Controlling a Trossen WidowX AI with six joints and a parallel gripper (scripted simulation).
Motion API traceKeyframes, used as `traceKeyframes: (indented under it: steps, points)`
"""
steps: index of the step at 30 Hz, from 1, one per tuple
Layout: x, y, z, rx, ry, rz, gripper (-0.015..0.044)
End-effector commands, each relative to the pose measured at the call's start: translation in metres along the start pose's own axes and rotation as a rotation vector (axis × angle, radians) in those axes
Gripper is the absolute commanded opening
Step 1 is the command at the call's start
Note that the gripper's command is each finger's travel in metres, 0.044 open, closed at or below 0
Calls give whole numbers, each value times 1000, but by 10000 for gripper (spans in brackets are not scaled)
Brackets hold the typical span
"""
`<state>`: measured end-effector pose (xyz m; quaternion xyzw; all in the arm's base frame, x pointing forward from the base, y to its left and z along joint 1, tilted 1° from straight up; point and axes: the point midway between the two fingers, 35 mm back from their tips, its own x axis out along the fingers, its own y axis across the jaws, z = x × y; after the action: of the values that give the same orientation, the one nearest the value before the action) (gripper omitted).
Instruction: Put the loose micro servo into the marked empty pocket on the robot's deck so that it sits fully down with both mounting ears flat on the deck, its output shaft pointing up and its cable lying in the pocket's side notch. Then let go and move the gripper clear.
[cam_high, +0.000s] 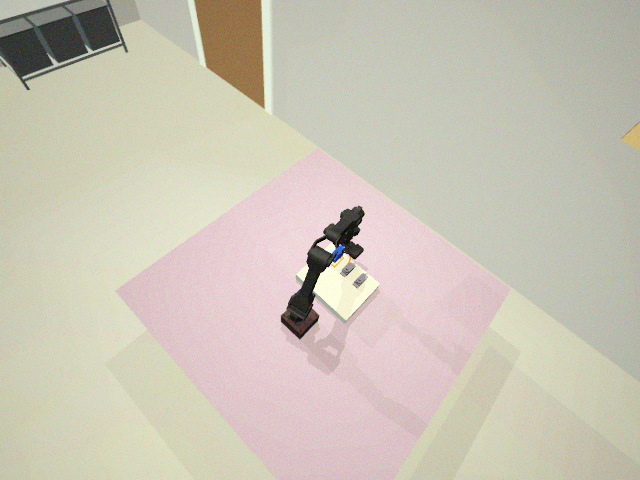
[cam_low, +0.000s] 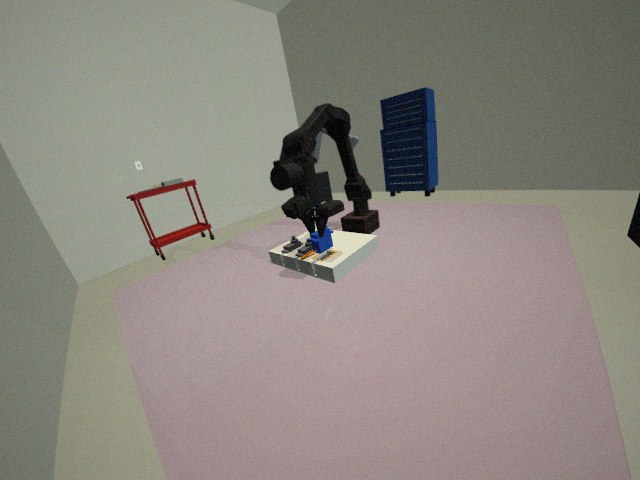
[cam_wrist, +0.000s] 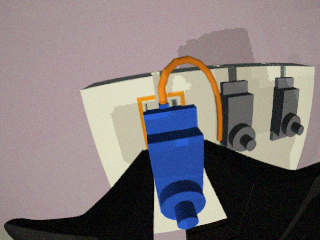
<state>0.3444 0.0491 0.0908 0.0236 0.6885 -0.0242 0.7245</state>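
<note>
The blue micro servo (cam_high: 338, 253) (cam_low: 321, 241) (cam_wrist: 175, 150) is held with its output shaft up. My gripper (cam_low: 316, 232) (cam_wrist: 175, 151) is shut on its body, one black finger on each side. The servo is above the white deck (cam_high: 343, 304) (cam_low: 356, 245) (cam_wrist: 100, 105), beside and partly over the orange-outlined pocket (cam_high: 336, 266) (cam_low: 337, 252) (cam_wrist: 141, 115). In the wrist view it covers most of the pocket. The orange cable (cam_high: 349, 259) (cam_low: 307, 255) (cam_wrist: 187, 59) leaves the servo's far end and arcs right, not lying in the side notch (cam_wrist: 156, 80).
Two grey servos sit in the deck beside the pocket, a nearer one (cam_high: 347, 269) (cam_low: 305, 249) (cam_wrist: 240, 112) and a farther one (cam_high: 360, 280) (cam_low: 292, 245) (cam_wrist: 286, 107). The cable loops down close to the nearer one. The arm's base (cam_high: 299, 321) (cam_low: 360, 221) stands near the deck.
</note>
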Motion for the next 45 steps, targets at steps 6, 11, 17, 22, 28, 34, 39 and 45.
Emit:
traceKeyframes:
  steps: [6,11,17,22,28,34,39,45]
  points:
    - [12,0,0,-4,4,-2,0]
    - [12,0,0,-4,4,-2,0]
    - [13,0,0,-4,4,-2,0]
    - [18,0,-1,-4,4,-2,0]
    - [22,0,-1,-4,4,-2,0]
    - [26,0,-1,-4,4,-2,0]
    - [30,0,-1,-4,4,-2,0]
    - [34,-1,-1,-4,4,-2,0]
